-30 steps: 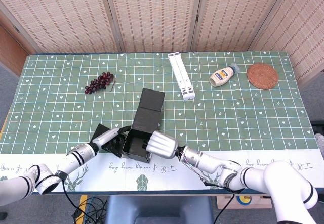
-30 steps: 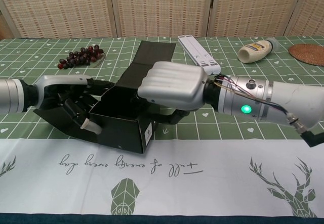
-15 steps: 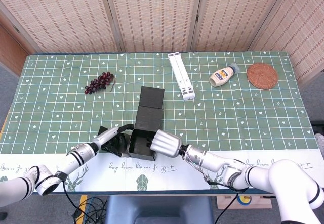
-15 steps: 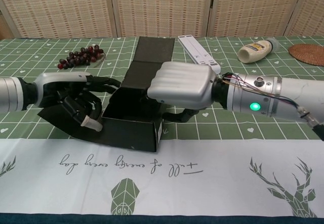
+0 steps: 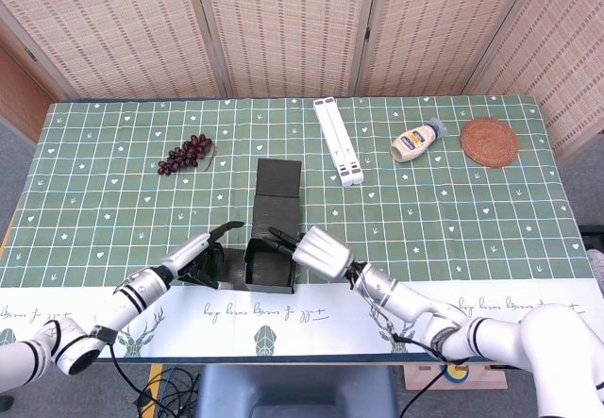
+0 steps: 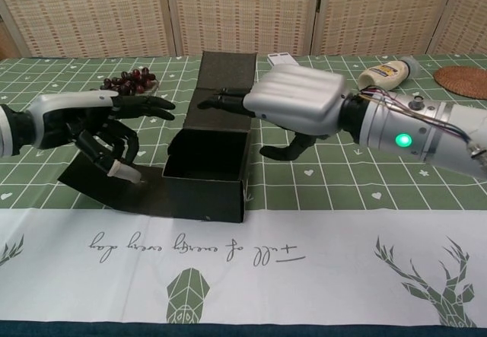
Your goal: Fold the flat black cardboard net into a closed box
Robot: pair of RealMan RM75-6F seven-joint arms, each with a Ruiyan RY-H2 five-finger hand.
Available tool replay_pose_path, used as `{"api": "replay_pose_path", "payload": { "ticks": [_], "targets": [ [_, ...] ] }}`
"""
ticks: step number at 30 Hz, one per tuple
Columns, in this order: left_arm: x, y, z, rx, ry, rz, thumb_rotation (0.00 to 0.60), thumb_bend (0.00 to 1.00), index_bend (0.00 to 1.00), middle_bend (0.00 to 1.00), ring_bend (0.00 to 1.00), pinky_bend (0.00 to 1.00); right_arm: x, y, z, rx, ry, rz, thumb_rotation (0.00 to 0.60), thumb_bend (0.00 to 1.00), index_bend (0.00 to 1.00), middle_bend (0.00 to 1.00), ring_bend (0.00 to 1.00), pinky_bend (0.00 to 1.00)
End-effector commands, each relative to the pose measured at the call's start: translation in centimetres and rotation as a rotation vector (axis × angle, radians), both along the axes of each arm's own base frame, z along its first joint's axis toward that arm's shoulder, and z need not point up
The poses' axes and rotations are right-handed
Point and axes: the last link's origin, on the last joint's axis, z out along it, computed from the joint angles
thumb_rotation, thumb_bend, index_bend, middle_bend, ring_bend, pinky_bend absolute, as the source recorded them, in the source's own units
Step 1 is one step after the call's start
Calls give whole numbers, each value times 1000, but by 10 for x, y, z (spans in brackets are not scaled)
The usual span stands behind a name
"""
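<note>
The black cardboard box (image 5: 268, 265) (image 6: 205, 171) stands near the table's front edge, its walls up and its top open. Its lid flap (image 5: 278, 190) (image 6: 225, 86) rises from the far wall and leans back. One side flap (image 6: 97, 182) lies flat on the cloth to the box's left. My left hand (image 5: 202, 254) (image 6: 97, 126) hovers over that flap with fingers spread, holding nothing. My right hand (image 5: 317, 248) (image 6: 297, 106) is at the box's right rear, fingers stretched out toward the base of the lid, thumb hanging below, nothing gripped.
A bunch of dark grapes (image 5: 185, 154) lies at the back left. A white folded stand (image 5: 338, 141), a mayonnaise bottle (image 5: 416, 141) and a woven coaster (image 5: 489, 142) sit along the back right. A white runner (image 6: 251, 265) covers the front edge.
Both hands have let go of the box and drawn back, fingers opening. The box has turned square to the table edge and its lid flap now stands straighter.
</note>
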Motion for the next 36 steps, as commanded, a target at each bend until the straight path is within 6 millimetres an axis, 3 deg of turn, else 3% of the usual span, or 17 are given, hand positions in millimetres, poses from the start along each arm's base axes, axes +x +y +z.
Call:
{"api": "replay_pose_path", "payload": {
  "ticks": [1,7,15,18,25,36],
  "targets": [
    [-1,-2,10,27,-12,3,600,93,58,73,557,691,-16,2,15,15,-50,-111,600,398,0,95,700,1000],
    [-5,-6,27,58,-20,15,600,94,58,73,556,691,-44,16,20,117,-113,-357,600,370,0,119,700,1000],
    [-8,-13,34,64,-28,26,600,94,59,73,556,691,-46,34,5,313,-291,-641,600,71,0,116,700,1000],
    [-8,-15,36,70,-35,28,600,94,59,73,556,691,-40,39,-1,400,-375,-762,600,3,0,87,700,1000],
    [-9,-19,38,79,-53,26,600,94,59,73,556,691,-21,43,-15,517,-552,-953,600,0,0,45,700,1000],
    [-8,-18,44,97,-69,16,600,94,59,73,556,691,4,44,-40,556,-646,-1040,600,0,0,34,700,1000]
  ]
}}
